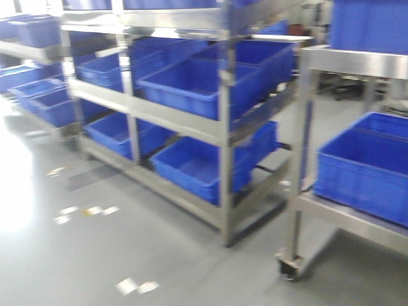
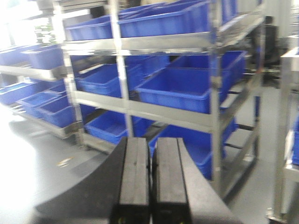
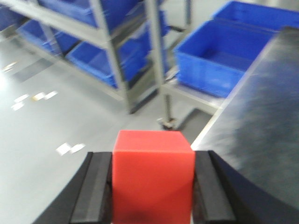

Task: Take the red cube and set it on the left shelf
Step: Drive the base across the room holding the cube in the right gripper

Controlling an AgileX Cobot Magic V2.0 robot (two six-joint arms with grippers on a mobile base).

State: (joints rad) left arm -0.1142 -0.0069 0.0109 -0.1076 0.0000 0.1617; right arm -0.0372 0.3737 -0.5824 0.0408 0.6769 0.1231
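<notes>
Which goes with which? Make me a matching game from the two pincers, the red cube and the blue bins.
Things:
1. left pincer
2. right pincer
3. red cube
4. blue bins

States or places:
A. sitting on steel shelves
B. shut, with nothing in it
C. shut on something red
D. squeezed between two black pads

Pairs: 1-B, 2-C, 3-D, 4-A

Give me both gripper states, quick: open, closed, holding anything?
Left gripper: closed, nothing between its fingers.
Right gripper: closed on the red cube.
</notes>
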